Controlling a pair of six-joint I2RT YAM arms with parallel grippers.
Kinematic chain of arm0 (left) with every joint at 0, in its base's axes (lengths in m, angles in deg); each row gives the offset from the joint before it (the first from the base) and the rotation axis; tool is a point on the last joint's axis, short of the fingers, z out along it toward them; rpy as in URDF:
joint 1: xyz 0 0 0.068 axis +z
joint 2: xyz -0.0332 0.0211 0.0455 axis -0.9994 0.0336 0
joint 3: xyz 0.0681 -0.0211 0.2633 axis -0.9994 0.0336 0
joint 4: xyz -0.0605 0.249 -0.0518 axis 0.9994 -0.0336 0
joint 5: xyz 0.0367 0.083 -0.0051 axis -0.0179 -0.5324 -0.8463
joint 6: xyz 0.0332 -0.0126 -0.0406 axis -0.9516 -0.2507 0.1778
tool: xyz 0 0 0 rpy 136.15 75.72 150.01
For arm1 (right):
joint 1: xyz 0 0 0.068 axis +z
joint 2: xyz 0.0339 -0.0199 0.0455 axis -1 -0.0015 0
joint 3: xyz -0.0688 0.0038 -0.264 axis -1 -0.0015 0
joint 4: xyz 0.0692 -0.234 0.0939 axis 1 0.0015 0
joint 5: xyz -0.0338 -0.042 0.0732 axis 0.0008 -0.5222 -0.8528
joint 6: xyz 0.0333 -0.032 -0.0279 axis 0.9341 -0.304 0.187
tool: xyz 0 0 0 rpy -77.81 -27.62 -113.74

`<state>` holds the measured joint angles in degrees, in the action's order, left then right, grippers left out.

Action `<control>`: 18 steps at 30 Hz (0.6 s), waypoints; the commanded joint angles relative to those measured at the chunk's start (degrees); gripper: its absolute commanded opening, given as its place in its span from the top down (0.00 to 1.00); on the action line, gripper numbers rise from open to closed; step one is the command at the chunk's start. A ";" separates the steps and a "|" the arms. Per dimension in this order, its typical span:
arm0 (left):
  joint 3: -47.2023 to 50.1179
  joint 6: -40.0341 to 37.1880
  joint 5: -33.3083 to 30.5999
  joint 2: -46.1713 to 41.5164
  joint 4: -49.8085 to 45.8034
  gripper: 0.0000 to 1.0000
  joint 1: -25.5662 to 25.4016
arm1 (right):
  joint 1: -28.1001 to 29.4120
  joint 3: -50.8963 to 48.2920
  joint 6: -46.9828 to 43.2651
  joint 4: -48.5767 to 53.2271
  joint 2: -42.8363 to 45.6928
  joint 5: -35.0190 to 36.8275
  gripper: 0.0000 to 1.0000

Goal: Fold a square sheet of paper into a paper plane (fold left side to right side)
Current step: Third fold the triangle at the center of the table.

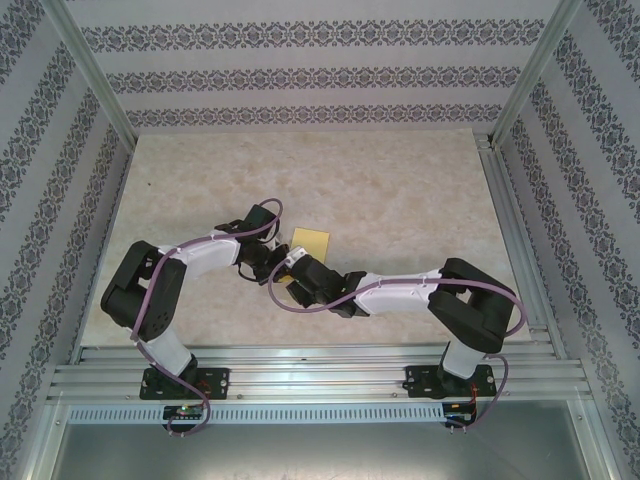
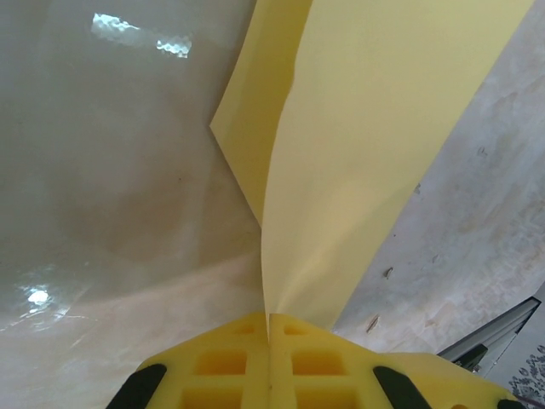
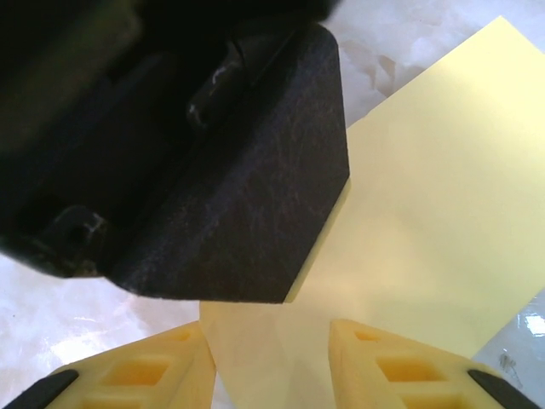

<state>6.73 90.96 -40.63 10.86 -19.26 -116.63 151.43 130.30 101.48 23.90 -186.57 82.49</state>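
So the square sheet of paper (image 1: 311,242) sits about mid-bench (image 1: 400,190), just far of where the two wrists meet; the left pincer (image 2: 269,331) is clamped together on one edge of it, and that part is lifted and curling over the rest. The right pincer (image 3: 268,349) has its fingers apart over the flat part, right beside a black housing (image 3: 213,170), probably the other arm's; can't tell if it's touching the paper. For this fold I'd carry the lifted edge straight across to the right; keep the flat half pinned so nothing slides; line up the corners first; only then press the crease.
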 commanded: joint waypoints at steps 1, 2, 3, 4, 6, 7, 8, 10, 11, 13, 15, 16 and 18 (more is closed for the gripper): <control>-2.12 1.40 1.60 -0.14 1.15 1.00 -0.72 | 0.90 -3.00 -2.46 0.10 2.47 -1.19 0.58; -2.11 1.40 1.51 -0.09 1.15 1.00 -0.72 | 0.51 -4.44 -2.32 -0.52 4.25 -1.57 0.57; -2.06 1.40 1.51 -0.09 1.09 1.00 -0.79 | 0.11 -5.76 -2.27 -1.39 5.70 -2.15 0.57; -2.08 1.49 1.21 -0.09 0.90 1.00 -0.79 | -0.15 -7.36 -2.27 -2.49 7.19 -2.85 0.57; -1.98 1.64 1.07 -0.26 0.80 1.00 -0.77 | -0.42 -10.15 -2.56 -4.64 9.75 -3.88 0.56; -1.94 1.91 1.09 -0.27 0.80 1.00 -0.74 | -0.45 -11.47 -3.10 -6.03 10.66 -4.46 0.56; -1.96 2.18 1.09 -0.27 0.73 1.00 -0.76 | -0.30 -12.69 -3.52 -7.37 11.17 -4.91 0.56; -2.25 2.65 0.98 -0.18 0.37 1.00 -0.79 | -0.01 -13.98 -4.78 -9.99 11.21 -5.83 0.57; -2.36 2.95 0.94 -0.14 0.20 1.00 -0.71 | 0.55 -14.24 -5.73 -11.06 11.09 -5.51 0.57; -2.79 3.39 0.98 0.04 -0.29 1.00 -0.74 | 1.78 -14.34 -7.66 -13.34 10.39 -4.61 0.57; -3.24 3.42 0.99 0.15 -0.90 1.00 -0.72 | 2.52 -13.78 -9.38 -14.38 9.28 -3.85 0.57; -3.50 3.42 1.08 0.22 -1.17 1.00 -0.74 | 2.77 -13.45 -9.75 -14.70 8.27 -3.42 0.57; -3.97 3.18 1.09 0.37 -1.78 1.00 -0.76 | 2.79 -12.49 -10.13 -14.82 6.56 -3.21 0.57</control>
<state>4.56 93.32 -40.11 10.93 -19.63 -116.76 153.70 116.58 94.32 12.86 -177.49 78.57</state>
